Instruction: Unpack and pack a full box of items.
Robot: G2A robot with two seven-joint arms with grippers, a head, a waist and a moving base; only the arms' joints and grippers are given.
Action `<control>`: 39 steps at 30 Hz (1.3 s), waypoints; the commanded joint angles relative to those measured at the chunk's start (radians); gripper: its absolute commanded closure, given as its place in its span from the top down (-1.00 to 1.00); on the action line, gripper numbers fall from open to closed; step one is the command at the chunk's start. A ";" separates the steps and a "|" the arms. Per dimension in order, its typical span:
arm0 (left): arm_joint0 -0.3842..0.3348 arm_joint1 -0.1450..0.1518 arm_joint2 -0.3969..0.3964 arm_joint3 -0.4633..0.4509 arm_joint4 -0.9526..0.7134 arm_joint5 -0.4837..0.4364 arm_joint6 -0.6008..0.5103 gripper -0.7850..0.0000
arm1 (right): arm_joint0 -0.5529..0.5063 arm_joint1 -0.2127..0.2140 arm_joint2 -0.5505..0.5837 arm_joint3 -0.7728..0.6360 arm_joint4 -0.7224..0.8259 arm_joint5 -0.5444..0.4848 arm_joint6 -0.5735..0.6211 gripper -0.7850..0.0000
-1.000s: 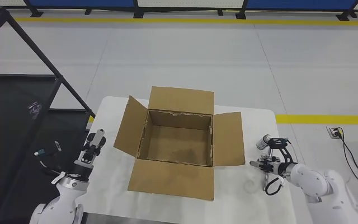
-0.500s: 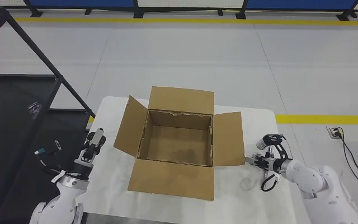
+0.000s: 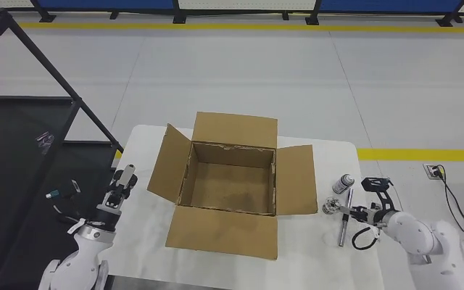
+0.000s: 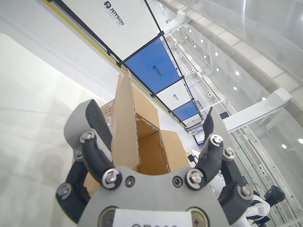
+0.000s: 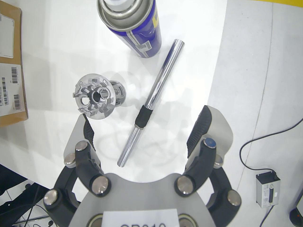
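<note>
Three bits (can (image 5: 132,24), rod (image 5: 156,88), hub (image 5: 97,96)) are laid beside the empty box (image 3: 235,130); left gripper (image 4: 151,111) and right gripper (image 5: 144,120) fingers (image 5: 200,128) are released, rod probably gets repacked next.

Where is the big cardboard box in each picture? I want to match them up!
Top view: the cardboard box sits open in the middle of the white table.
Left wrist view: the box stands close ahead of the left hand, one flap seen edge-on.
Right wrist view: one labelled outer side of the box, at the picture's edge beside the metal wheel part.
Shared landmark: the white table under the box.
</note>
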 commanded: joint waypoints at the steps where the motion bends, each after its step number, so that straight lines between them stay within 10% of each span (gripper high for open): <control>1: -0.004 0.000 0.005 0.000 0.000 0.001 -0.002 1.00 | -0.008 0.001 0.008 -0.004 0.006 0.005 -0.005 1.00; 16: 0.008 0.000 0.006 -0.004 0.005 -0.002 0.008 1.00 | 0.073 -0.005 -0.114 0.061 -0.140 0.104 0.061 0.74; 25: 0.019 0.000 -0.005 -0.008 -0.002 -0.007 0.013 1.00 | 0.120 -0.016 -0.188 0.095 -0.176 0.146 0.091 0.01; 39: 0.029 0.001 -0.021 -0.007 -0.008 -0.016 0.011 1.00 | 0.142 -0.028 -0.226 0.122 -0.170 0.194 0.082 -0.22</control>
